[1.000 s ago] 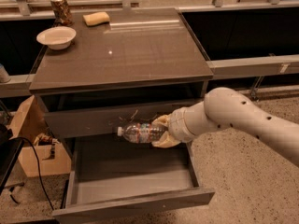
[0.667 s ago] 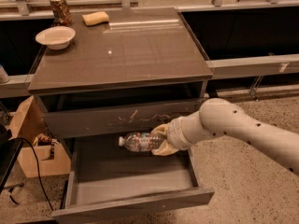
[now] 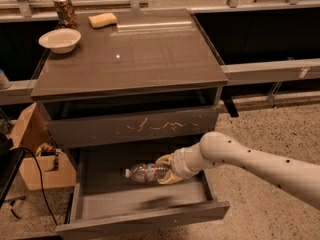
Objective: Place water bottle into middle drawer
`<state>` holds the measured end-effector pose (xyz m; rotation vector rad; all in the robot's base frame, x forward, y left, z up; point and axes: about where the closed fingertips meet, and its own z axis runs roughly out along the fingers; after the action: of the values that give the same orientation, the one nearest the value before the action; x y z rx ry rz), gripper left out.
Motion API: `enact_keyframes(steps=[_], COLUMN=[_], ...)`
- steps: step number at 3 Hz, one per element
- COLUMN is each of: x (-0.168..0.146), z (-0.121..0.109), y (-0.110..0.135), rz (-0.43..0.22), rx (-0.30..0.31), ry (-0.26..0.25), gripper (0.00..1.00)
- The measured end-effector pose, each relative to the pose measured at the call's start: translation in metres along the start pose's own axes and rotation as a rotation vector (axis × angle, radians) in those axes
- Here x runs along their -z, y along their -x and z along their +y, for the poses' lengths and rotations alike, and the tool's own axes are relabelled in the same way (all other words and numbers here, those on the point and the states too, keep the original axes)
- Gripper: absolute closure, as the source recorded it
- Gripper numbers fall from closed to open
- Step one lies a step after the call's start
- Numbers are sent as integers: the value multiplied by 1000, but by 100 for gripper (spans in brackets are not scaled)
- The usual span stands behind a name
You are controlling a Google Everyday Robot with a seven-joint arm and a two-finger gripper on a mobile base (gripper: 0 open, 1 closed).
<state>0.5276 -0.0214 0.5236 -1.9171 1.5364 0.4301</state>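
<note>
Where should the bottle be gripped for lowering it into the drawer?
Its body near the base, from the right. The bottle lies sideways with its cap pointing left, and the tool grips that right end above the open drawer.

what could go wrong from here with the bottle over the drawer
The water bottle lies sideways in the gripper, seemingly above the floor of the open drawer; released there it may roll or bounce. The arm reaches in just under the scratched drawer front, so pulling out upward could knock it.
</note>
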Motion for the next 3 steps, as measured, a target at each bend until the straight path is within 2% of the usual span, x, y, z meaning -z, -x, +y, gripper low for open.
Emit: enact_keyframes(steps=[1, 3], x=[-2, -67], z=[1, 0], y=[-2, -45], rz=[0, 2], rx=[-3, -6], ry=[2, 103], gripper=[100, 100])
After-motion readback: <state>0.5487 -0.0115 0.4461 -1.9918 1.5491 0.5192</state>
